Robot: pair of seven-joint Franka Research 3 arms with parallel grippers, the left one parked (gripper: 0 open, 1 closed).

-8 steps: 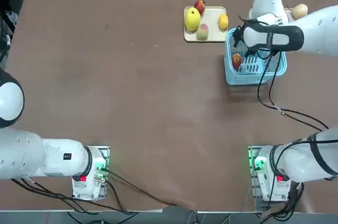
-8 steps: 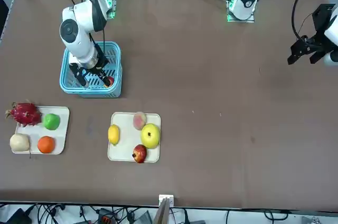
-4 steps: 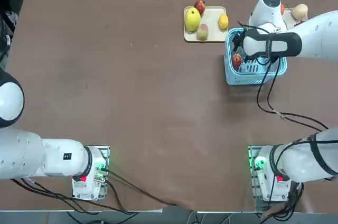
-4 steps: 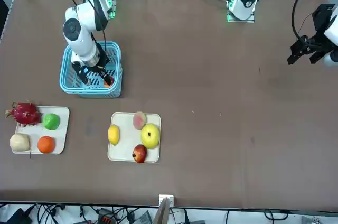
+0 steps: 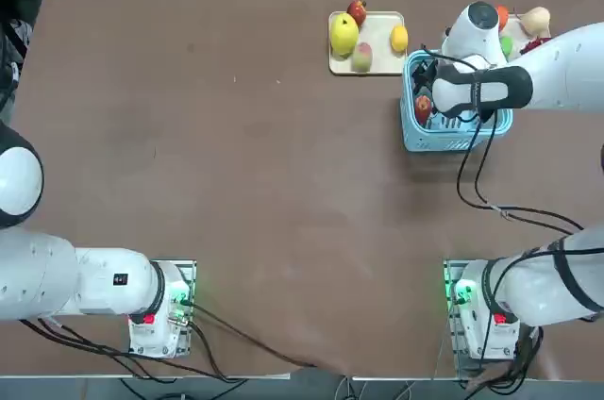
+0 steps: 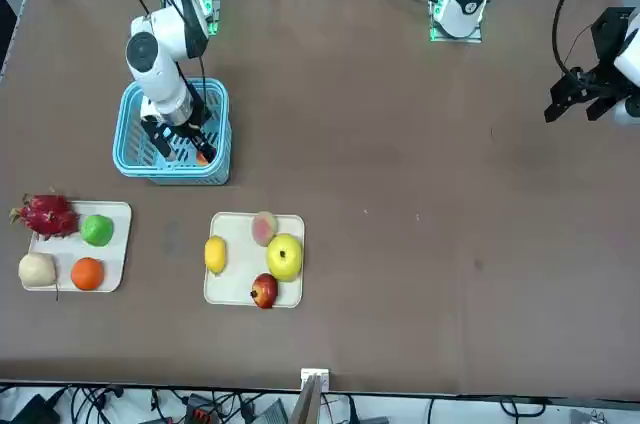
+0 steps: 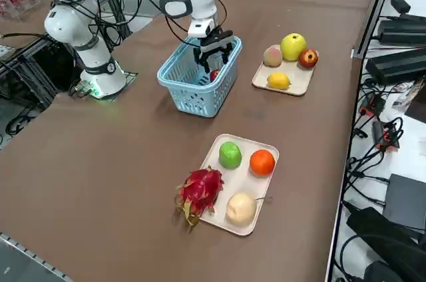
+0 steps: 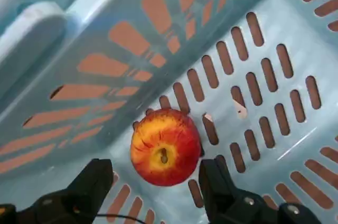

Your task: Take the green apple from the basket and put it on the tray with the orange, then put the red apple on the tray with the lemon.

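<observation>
So the table is mostly bare brown, with everything crowded into one corner, within the right arm's reach.

The basket sits near the two trays. It's down to one fruit, which makes sense since the green apple is already on the orange tray, next to the orange, a dragon fruit and a pale round fruit. I'd call the first half of the job done.

The lemon tray is just past the basket on the other side. It holds the lemon, a big yellow fruit, a pinkish-green one and a darker red one. There's bare space between the lemon and the red one, probably where the next fruit could go.

The right gripper is dipped into the basket pointing down, fingers spread wide, nothing in them. The wrist view shows why: the red apple lies on the slatted floor close to a wall, stem end up, and sits right between the two fingertips with a gap on each side. Looks lined up for a straight pinch. The wall being that close might be the tricky bit, since the finger on that side has little room.
</observation>
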